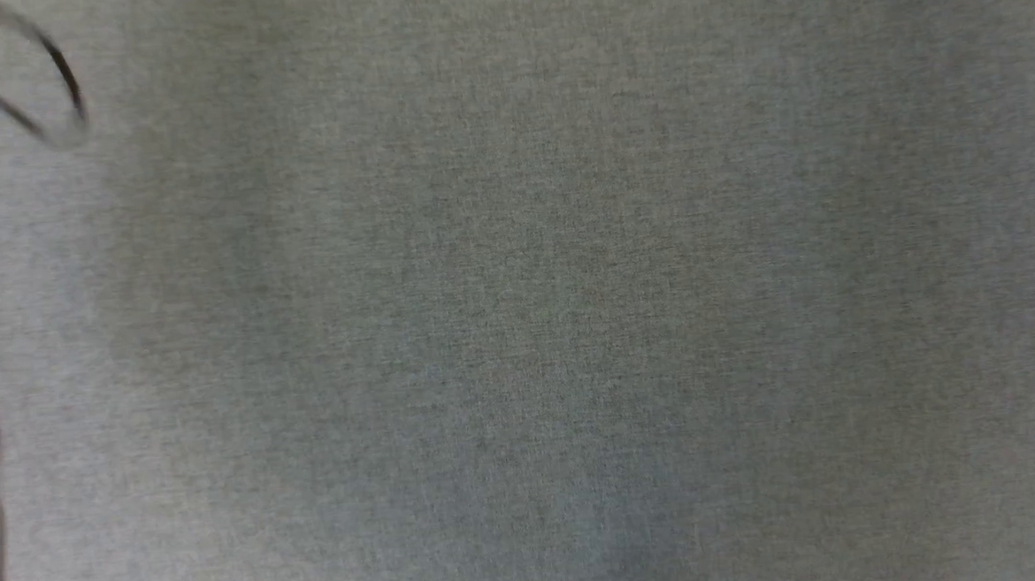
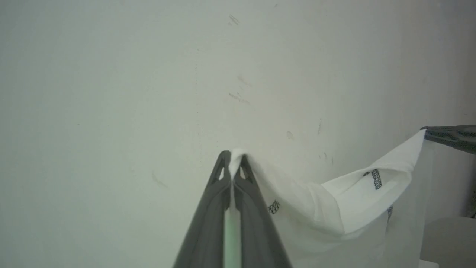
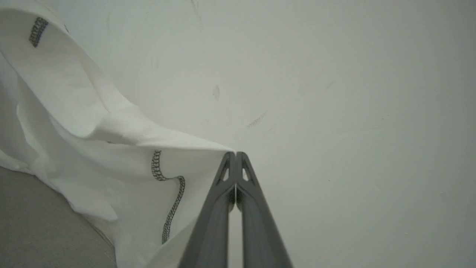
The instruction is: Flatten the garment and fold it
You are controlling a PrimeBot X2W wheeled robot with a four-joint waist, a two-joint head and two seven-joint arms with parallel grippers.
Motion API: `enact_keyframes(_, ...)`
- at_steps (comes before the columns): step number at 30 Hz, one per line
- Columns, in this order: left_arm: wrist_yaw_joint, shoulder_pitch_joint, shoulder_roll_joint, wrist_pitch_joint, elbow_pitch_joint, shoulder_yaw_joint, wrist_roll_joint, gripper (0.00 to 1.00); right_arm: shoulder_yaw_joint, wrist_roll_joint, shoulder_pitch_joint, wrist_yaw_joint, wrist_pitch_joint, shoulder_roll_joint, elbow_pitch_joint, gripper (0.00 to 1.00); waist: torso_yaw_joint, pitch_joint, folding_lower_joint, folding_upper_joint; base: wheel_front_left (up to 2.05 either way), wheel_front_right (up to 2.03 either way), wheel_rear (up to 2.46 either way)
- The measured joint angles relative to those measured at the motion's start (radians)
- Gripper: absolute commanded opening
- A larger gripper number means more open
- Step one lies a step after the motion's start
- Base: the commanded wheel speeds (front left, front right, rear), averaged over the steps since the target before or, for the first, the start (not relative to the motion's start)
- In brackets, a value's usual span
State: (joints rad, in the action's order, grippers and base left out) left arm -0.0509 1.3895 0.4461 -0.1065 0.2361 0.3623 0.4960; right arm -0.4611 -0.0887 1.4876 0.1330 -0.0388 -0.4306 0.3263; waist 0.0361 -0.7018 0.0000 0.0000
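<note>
Garment (image 2: 334,201) hangs slung between the left gripper (image 2: 233,154) and right gripper (image 3: 235,154), each clenched on an edge, before what seems a pale wall (image 2: 111,93). Draw them apart evenly until the cloth is taut, then lay it flat.

Grey heathered woven surface (image 1: 517,290) below, pale plain backdrop (image 2: 111,74) with faint dark scuff marks (image 2: 240,98)
</note>
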Motion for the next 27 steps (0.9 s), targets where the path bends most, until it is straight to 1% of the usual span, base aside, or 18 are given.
enact_keyframes(2,0.007,-0.100,0.017,0.011,-0.077,0.000,0.014,0.00,0.025,-0.014,-0.095,0.000,-0.012,-0.004,-0.075,0.00,-0.001,0.027,-0.0001,0.0000,0.00,0.00,0.00)
enact_keyframes(7,0.065,-0.358,0.053,0.016,-0.281,-0.001,0.038,0.00,0.102,-0.017,-0.363,0.000,-0.066,-0.006,-0.286,0.00,0.000,0.104,-0.0002,0.0000,0.00,0.00,0.00)
enact_keyframes(11,0.117,-0.551,0.079,0.017,-0.421,0.008,0.040,0.00,0.174,-0.009,-0.593,0.000,-0.112,0.029,-0.456,0.00,0.000,0.170,-0.0003,0.0000,0.00,0.00,0.00)
enact_keyframes(15,0.168,-0.717,0.106,0.011,-0.537,0.014,0.037,0.00,0.238,0.006,-0.796,0.000,-0.137,0.068,-0.581,0.00,0.001,0.231,-0.0004,0.0000,0.00,0.00,0.00)
enact_keyframes(17,0.187,-0.797,0.117,0.011,-0.573,0.022,0.035,0.00,0.271,0.010,-0.889,0.000,-0.144,0.090,-0.617,0.00,0.001,0.258,-0.0005,0.0000,0.00,0.00,0.00)
enact_keyframes(22,0.230,-1.006,0.115,0.015,-0.612,0.076,0.049,0.00,0.341,0.026,-1.118,0.000,-0.143,0.146,-0.681,0.00,-0.002,0.316,-0.0003,0.0000,0.00,0.00,0.00)
enact_keyframes(24,0.239,-1.081,0.114,0.019,-0.609,0.103,0.054,0.00,0.355,0.026,-1.201,0.000,-0.143,0.170,-0.696,0.00,-0.002,0.337,-0.0003,0.0000,0.00,0.00,0.00)
enact_keyframes(27,0.240,-1.169,0.123,0.038,-0.590,0.150,0.059,0.00,0.363,0.019,-1.316,0.000,-0.147,0.196,-0.711,0.00,-0.003,0.365,-0.0002,0.0000,0.00,0.00,0.00)
